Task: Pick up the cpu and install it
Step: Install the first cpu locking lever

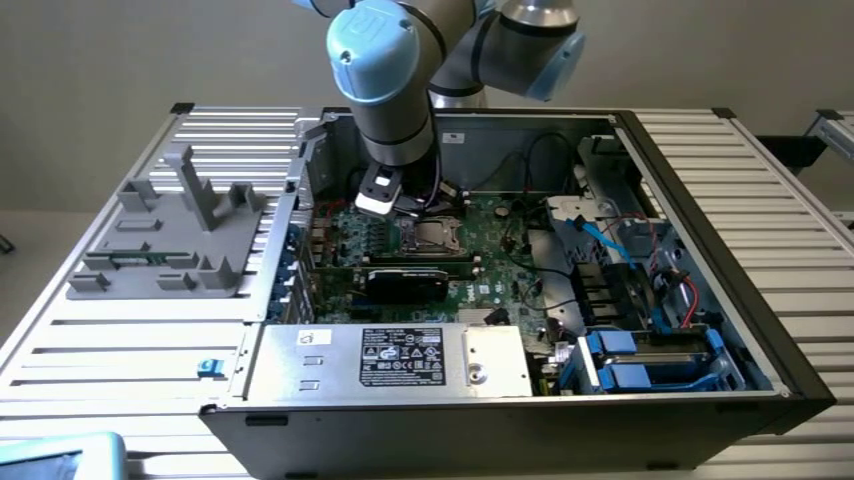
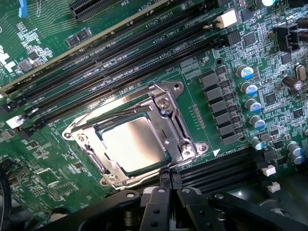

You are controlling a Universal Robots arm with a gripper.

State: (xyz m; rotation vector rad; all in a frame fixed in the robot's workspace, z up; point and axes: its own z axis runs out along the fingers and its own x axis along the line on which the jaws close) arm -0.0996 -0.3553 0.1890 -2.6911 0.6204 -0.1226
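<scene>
A plain beige-grey wall (image 1: pixel 160 50) runs behind the scene in the exterior view, evenly lit and bare. In front of it stands a work table (image 1: pixel 120 350) of ribbed silver aluminium profiles, its slats catching a soft, diffuse light. Past the table's far corner on the exterior view's right, against the wall, shows part of a second ribbed metal frame (image 1: pixel 834 135). Beside the table on the exterior view's left lies pale floor (image 1: pixel 20 225).

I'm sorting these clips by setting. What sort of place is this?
Probably a robotics lab or test bench for computer assembly: an open computer case lies on a slatted metal table, beside a grey plastic fixture, and the cpu sits in the motherboard's socket frame.
</scene>
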